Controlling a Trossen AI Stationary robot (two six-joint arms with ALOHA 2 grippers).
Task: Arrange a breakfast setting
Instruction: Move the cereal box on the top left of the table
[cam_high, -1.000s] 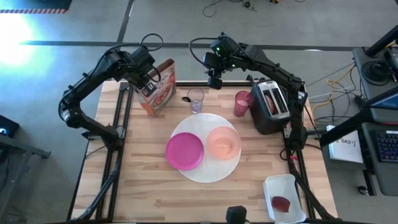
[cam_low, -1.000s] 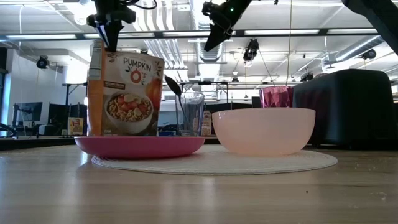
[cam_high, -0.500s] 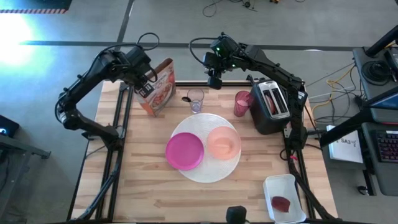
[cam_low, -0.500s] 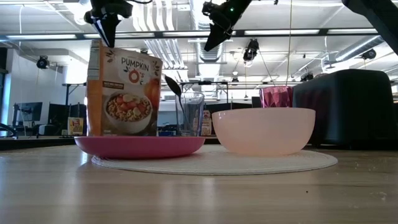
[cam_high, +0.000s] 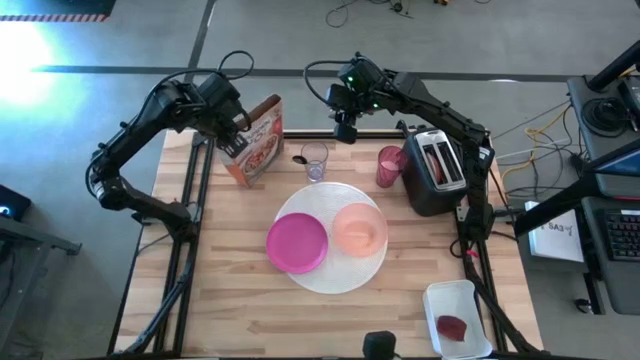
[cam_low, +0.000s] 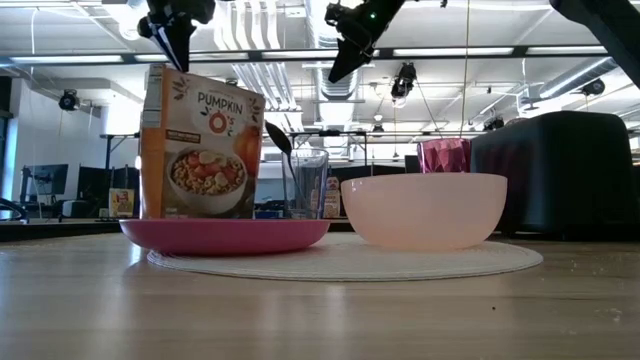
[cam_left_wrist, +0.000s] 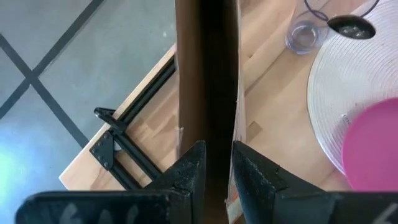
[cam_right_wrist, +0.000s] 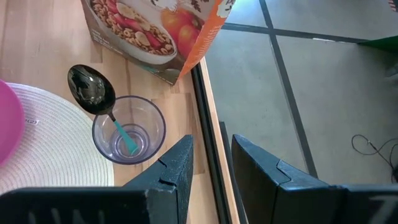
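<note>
Where left fingers (cam_left_wrist: 214, 171) straddle cereal box (cam_left_wrist: 206, 74), contact unclear.

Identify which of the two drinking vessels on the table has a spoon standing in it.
The small clear glass, beside the orange cereal box, holds the teal-handled spoon. The translucent pink cup by the black toaster has none.

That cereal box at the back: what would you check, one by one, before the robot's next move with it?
1. Orange cereal box standing upright on the table: ok.
2. Left claw right above the box top, fingers either side of its edge; firm grip: cannot tell.
3. Small clear glass with the teal-handled spoon inside, standing apart from the box: ok.
4. Magenta plate and peach bowl side by side on the white round mat: ok.
5. Right claw waiting over the table's back edge, holding nothing: ok.
</note>
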